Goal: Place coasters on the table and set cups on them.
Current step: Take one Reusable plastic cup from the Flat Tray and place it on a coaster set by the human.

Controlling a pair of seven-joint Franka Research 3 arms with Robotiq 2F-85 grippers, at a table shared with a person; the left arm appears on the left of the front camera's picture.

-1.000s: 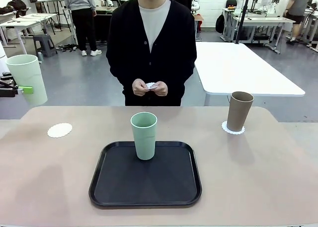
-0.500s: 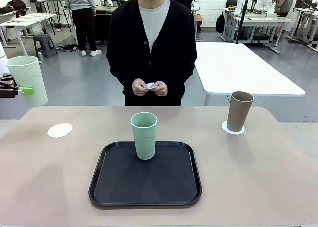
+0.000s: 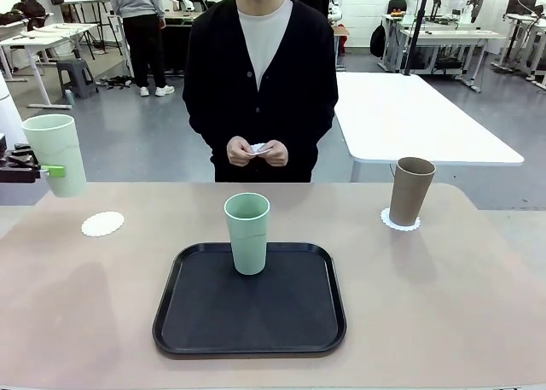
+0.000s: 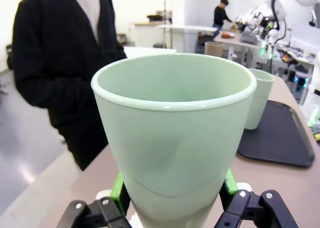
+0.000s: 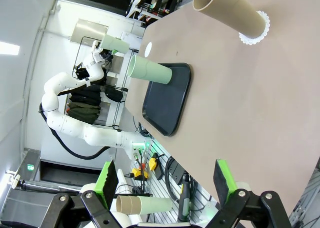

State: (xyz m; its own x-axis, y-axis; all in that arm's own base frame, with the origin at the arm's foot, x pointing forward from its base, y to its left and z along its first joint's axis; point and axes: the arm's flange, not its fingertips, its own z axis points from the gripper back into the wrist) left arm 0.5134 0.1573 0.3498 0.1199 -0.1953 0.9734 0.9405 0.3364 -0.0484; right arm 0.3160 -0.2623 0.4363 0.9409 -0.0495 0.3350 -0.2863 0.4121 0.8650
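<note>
Front view: left gripper (image 3: 47, 170) gripped mint cup (image 3: 55, 154) aloft near bare coaster (image 3: 102, 224); it needed lowering upright, centred there; right gripper (image 5: 165, 180) gaped empty.

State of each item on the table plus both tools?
held mint cup: upright, lifted off the table
left tool: shut on held mint cup
tray mint cup: upright on black tray
brown cup: upright on right coaster
left coaster: flat on table, bare
right tool: open, empty
</note>
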